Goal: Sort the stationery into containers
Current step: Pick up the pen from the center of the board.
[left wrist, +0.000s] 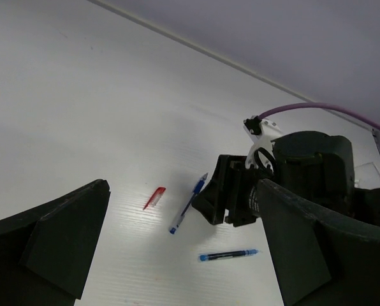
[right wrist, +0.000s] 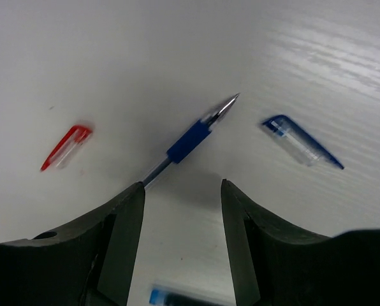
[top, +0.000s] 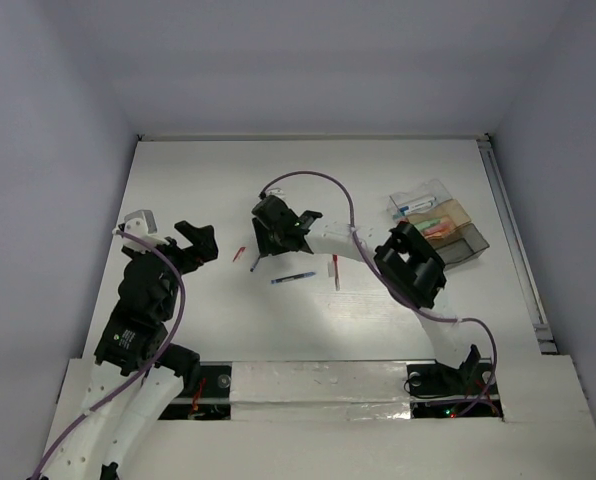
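Blue pen [right wrist: 189, 141] (probably light, stiff, slippery) points toward two o'clock; best gripped at its blue sleeve. Right tool [right wrist: 182, 191] stands apart, unclamped; left tool [left wrist: 180, 191] wide apart.

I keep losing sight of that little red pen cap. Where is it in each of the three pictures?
Top external: the red pen cap lies just left of the picture's middle, left of the pen with the blue grip.
Left wrist: the cap is below centre, left of the same pen.
Right wrist: the cap is at the left, mid-height; the pen is in the centre.
Shared landmark: the pen with the blue grip.
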Available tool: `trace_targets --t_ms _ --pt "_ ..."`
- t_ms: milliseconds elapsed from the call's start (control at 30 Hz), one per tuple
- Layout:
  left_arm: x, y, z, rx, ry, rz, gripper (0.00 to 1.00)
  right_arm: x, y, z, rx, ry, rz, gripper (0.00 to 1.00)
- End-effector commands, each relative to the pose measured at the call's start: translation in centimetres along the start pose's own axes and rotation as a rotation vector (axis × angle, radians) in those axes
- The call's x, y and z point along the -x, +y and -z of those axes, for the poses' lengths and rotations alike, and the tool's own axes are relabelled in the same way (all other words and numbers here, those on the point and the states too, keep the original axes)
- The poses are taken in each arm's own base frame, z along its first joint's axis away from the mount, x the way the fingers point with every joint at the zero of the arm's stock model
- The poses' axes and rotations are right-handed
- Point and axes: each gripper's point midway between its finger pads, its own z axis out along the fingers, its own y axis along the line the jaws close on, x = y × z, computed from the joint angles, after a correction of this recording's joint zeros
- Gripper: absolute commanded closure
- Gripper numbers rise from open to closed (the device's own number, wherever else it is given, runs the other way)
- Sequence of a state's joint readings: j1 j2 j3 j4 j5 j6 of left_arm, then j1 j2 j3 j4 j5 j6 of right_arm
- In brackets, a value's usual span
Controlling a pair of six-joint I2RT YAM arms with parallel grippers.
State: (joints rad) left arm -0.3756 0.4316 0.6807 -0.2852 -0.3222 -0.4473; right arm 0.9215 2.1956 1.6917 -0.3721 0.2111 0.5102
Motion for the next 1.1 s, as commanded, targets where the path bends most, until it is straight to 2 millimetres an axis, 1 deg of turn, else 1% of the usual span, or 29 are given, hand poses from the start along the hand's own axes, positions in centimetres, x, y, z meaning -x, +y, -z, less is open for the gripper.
trace_targets --t_ms 0,67,100,133,200,267,300,367,467,633,700,733,800,833,867,933,1067 --pt "1.4 -1.4 0.2 -0.055 -0.031 0.029 0.01 2.8 -0.5 -1.0 -0.078 -0.075 -0.064 0.43" --pt "1.2 -1.8 0.3 -0.076 -0.019 0.026 0.01 2.7 -0.6 -1.6 -0.096 -0.065 -0.067 0.44" --pt "1.3 -1.8 0.4 -0.081 -0.024 0.025 0.01 3.0 -0.4 -1.8 -0.096 -0.070 -0.070 0.44" --pt "1.2 -2.1 0.5 -0.095 -0.021 0.023 0.01 2.6 -0.5 -2.4 -0.103 -0.063 -0.068 0.44" --pt "1.2 -2.3 0.7 -0.108 -0.023 0.021 0.01 2.5 -0.5 -2.8 -0.112 -0.056 -0.069 0.46" --pt "1.1 -2.6 0.8 -0.122 -0.020 0.021 0.01 2.5 -0.6 -3.3 -0.122 -0.054 -0.068 0.51" --pt "1.0 -3.0 0.9 -0.146 -0.013 0.018 0.01 2.4 -0.6 -3.5 -0.128 -0.048 -0.067 0.56" --pt "0.8 -3.3 0.8 -0.163 -0.002 0.012 0.01 2.2 -0.7 -3.5 -0.130 -0.042 -0.067 0.60" --pt "0.3 -4.2 1.0 -0.210 0.023 0.006 0.01 1.8 -0.8 -3.3 -0.127 -0.031 -0.070 0.64" --pt "0.2 -4.7 1.2 -0.238 0.032 -0.002 0.01 1.5 -1.1 -3.1 -0.136 -0.022 -0.066 0.65" --pt "0.2 -4.8 1.3 -0.244 0.037 -0.002 0.01 1.3 -0.9 -3.1 -0.130 -0.012 -0.067 0.67" --pt "0.1 -4.9 1.3 -0.247 0.040 -0.003 0.01 0.9 -0.4 -3.1 -0.120 -0.003 -0.059 0.71" --pt "0.2 -4.9 1.3 -0.247 0.041 0.006 0.01 1.0 -0.4 -3.0 -0.124 -0.002 -0.059 0.73" --pt "0.2 -5.0 1.4 -0.250 0.041 0.005 0.01 0.9 -0.4 -3.1 -0.127 0.002 -0.058 0.73" --pt "0.3 -5.0 1.4 -0.254 0.042 0.005 0.01 0.6 0.0 -3.1 -0.123 0.007 -0.050 0.74" --pt "0.4 -5.0 1.6 -0.256 0.038 0.005 0.01 0.5 0.0 -3.1 -0.127 0.012 -0.051 0.74" --pt "0.3 -4.9 1.5 -0.251 0.039 -0.007 0.01 0.1 -0.1 -3.3 -0.130 0.034 -0.043 0.68"
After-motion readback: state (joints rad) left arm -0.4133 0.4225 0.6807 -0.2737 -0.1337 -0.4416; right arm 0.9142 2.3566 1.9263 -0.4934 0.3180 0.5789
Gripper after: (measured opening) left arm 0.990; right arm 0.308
